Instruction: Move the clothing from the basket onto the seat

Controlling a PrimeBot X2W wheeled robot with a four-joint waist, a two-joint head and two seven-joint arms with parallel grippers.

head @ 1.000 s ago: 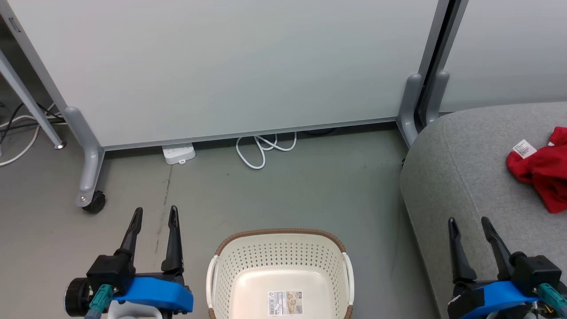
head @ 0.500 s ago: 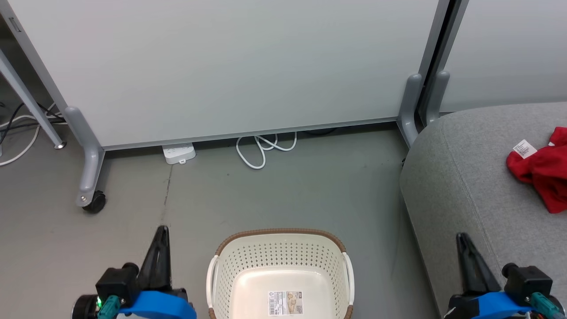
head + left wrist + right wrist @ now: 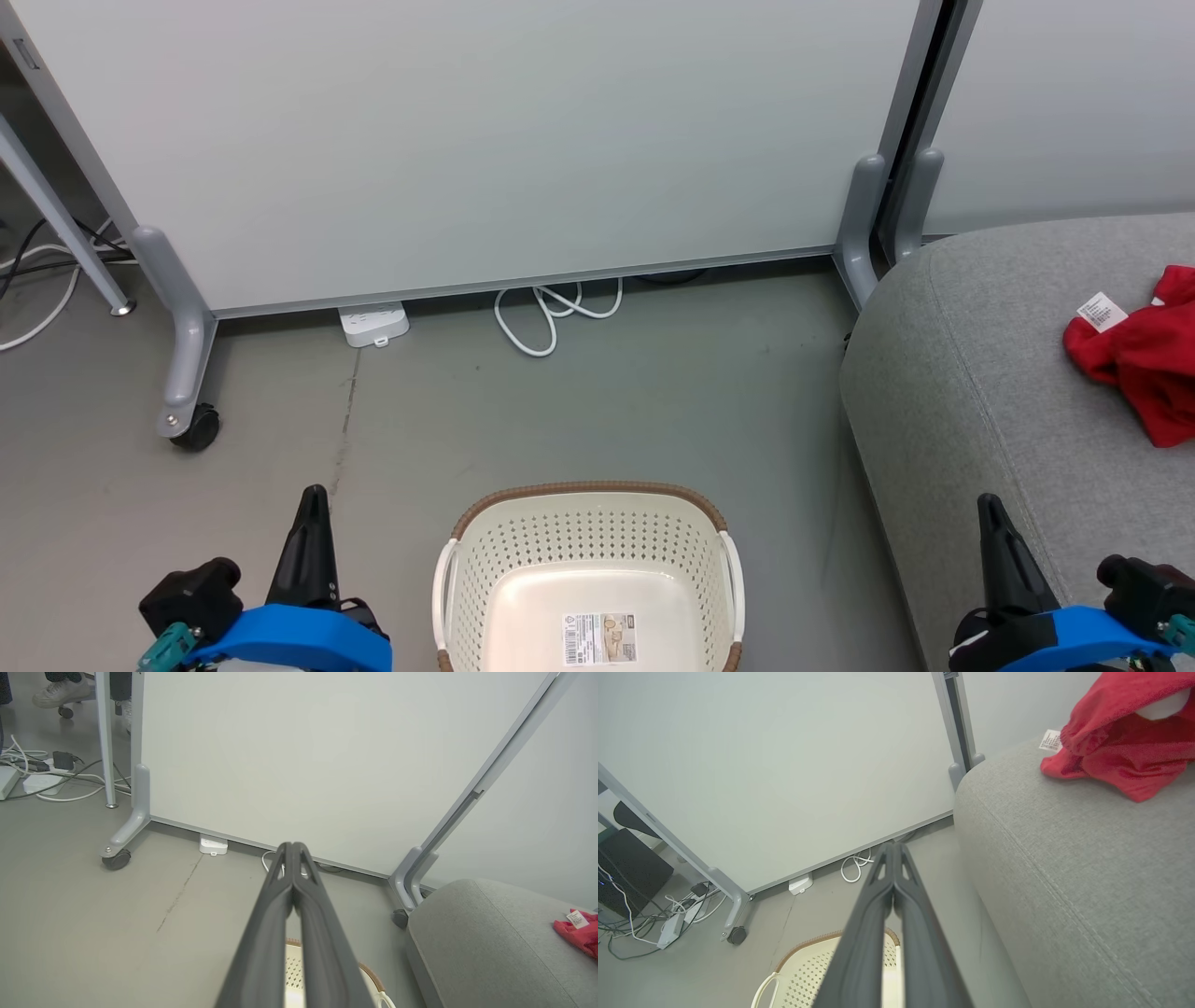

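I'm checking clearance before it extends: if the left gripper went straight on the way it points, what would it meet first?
Probably the foot of the white partition panel, near the coiled white cable. The left gripper, shut, aims there across the floor; depth is hard to judge.

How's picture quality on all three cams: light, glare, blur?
Head view: even diffuse light, sharp, no glare, faint shadow on the floor beside the seat. Left wrist view: background crisp, left pincer soft toward the bottom edge. Right wrist view: right pincer likewise soft up close, clothing slightly soft at the frame corner.
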